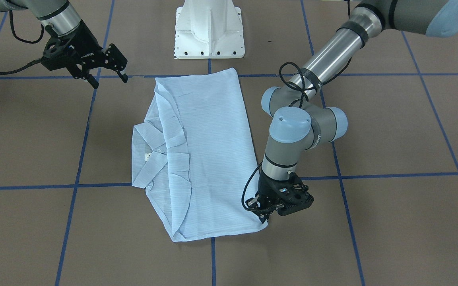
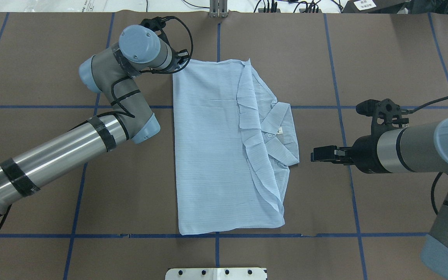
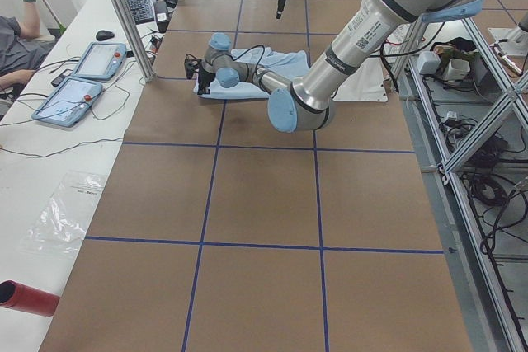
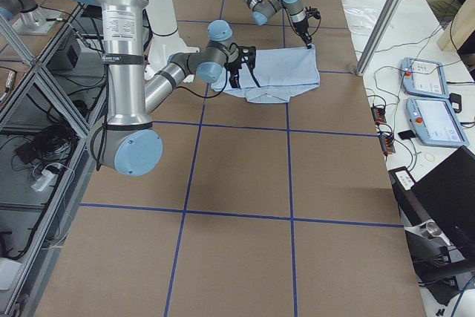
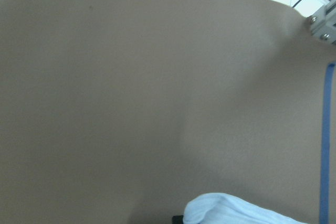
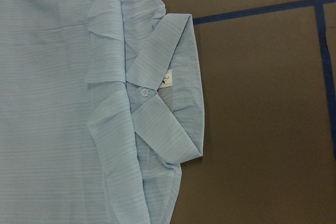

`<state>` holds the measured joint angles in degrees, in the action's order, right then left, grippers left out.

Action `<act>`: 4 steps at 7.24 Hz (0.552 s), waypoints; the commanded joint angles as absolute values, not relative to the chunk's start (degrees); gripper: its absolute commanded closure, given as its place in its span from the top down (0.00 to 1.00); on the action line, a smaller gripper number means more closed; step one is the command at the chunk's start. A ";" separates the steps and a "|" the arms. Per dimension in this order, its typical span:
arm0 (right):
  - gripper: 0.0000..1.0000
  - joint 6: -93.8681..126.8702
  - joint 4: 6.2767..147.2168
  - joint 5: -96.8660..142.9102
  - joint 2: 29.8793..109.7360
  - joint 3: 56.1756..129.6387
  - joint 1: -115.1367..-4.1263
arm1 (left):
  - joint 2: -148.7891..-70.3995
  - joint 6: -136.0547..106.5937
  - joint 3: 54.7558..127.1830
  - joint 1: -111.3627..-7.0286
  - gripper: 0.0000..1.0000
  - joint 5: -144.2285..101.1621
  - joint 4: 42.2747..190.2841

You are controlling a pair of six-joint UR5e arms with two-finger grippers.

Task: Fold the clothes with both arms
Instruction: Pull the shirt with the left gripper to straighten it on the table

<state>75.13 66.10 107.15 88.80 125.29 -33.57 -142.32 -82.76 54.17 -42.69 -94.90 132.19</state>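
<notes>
the brown bench [image 1: 392, 131] with its blue tape lines [image 1: 392, 174] carries the light blue striped shirt [image 1: 209, 159], which lies flat with its lower part folded up toward the collar. my left claw [image 1: 266, 214] is down at the shirt's folded corner, touching the cloth; i cannot tell whether it pinches it. my right claw [image 1: 109, 81] hangs spread wide, off the shirt, beside its collar [image 2: 282, 130] end.
</notes>
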 commanded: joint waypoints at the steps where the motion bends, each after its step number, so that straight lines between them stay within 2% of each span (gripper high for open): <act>1: 1.00 75.41 66.09 107.14 88.77 125.33 -33.57 | -143.61 -80.25 48.88 -42.80 0.00 -90.37 140.16; 4: 1.00 75.41 66.09 107.05 88.68 125.24 -33.49 | -143.53 -80.24 48.69 -42.80 0.00 -89.12 141.94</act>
